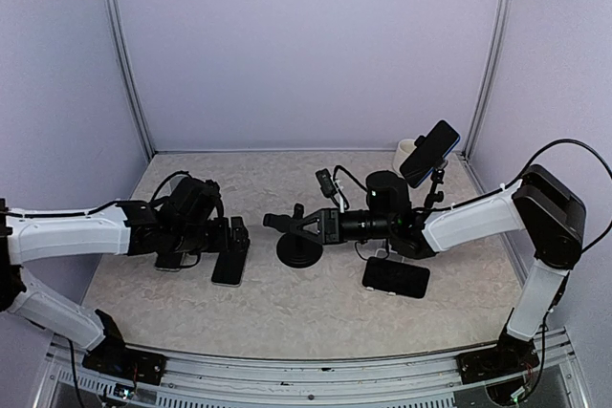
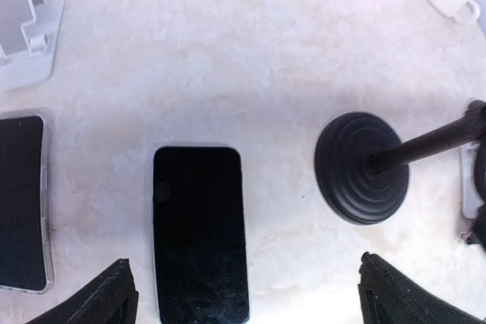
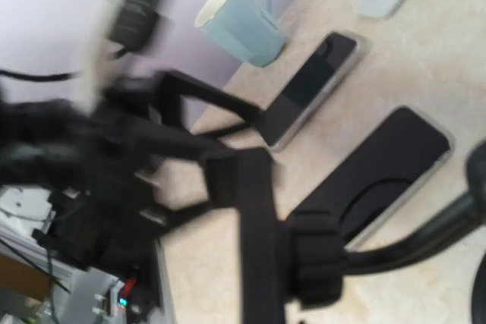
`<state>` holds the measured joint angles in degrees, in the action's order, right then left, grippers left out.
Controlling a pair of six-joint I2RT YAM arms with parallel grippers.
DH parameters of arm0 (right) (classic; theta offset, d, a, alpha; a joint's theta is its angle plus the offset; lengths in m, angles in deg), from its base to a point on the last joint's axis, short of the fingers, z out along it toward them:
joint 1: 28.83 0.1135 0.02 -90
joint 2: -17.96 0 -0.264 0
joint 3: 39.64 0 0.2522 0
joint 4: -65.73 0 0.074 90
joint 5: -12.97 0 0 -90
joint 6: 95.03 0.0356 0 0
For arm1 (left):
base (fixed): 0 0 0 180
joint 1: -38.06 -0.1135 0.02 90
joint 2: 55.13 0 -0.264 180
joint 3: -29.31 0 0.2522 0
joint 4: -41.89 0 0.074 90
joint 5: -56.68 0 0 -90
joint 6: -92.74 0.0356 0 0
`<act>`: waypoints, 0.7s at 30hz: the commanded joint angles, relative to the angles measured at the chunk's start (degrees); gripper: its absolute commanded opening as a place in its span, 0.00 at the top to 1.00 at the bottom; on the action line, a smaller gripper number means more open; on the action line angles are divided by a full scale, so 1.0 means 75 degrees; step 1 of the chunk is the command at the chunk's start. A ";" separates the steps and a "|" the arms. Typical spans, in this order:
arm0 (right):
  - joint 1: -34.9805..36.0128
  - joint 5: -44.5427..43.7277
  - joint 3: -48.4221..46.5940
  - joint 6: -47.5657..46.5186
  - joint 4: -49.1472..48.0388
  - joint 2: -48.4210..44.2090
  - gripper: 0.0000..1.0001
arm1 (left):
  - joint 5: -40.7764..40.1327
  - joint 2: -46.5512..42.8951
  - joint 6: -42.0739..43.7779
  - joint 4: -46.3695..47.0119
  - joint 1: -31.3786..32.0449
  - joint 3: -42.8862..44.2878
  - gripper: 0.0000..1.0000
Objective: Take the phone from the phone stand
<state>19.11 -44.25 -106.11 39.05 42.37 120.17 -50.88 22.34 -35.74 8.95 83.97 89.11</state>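
A black phone stand with a round base (image 1: 299,251) stands mid-table, and its clamp (image 1: 287,222) holds no phone. My right gripper (image 1: 325,225) reaches left and looks shut on that clamp, which fills the blurred right wrist view (image 3: 258,225). My left gripper (image 1: 236,236) is open and hovers over a black phone (image 1: 229,266) lying flat. In the left wrist view this phone (image 2: 199,233) lies between the open fingertips (image 2: 106,297), with the stand base (image 2: 363,166) to its right. A second stand at the back right holds a dark phone (image 1: 429,153).
A phone in a clear case (image 2: 21,202) lies left of the black phone. Another phone (image 1: 395,277) lies under my right arm. A white mug (image 1: 409,153) stands at the back right. A white stand (image 2: 23,28) and a pale blue mug (image 3: 243,17) are near the left arm.
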 commanded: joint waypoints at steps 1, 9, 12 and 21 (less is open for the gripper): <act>-0.0100 -0.0117 -0.0007 0.0053 0.0598 0.0032 0.62 | -0.0015 -0.1105 0.1061 0.0763 -0.0061 -0.0322 0.01; -0.0097 -0.0121 -0.0050 -0.0017 0.0670 -0.0177 0.37 | 0.0509 -0.2208 0.2827 0.1183 0.0191 -0.0441 0.01; -0.0088 -0.0096 -0.0030 -0.0077 0.0650 -0.0312 0.30 | 0.0476 -0.2469 0.3703 0.1456 0.0685 -0.0552 0.01; -0.0088 -0.0053 0.0092 -0.0317 0.0708 -0.0854 0.06 | -0.0888 -0.1692 0.6493 0.0805 0.2451 0.0231 0.01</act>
<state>18.67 -44.89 -106.11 38.02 47.92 117.29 -50.97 6.05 0.11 17.34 98.28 86.46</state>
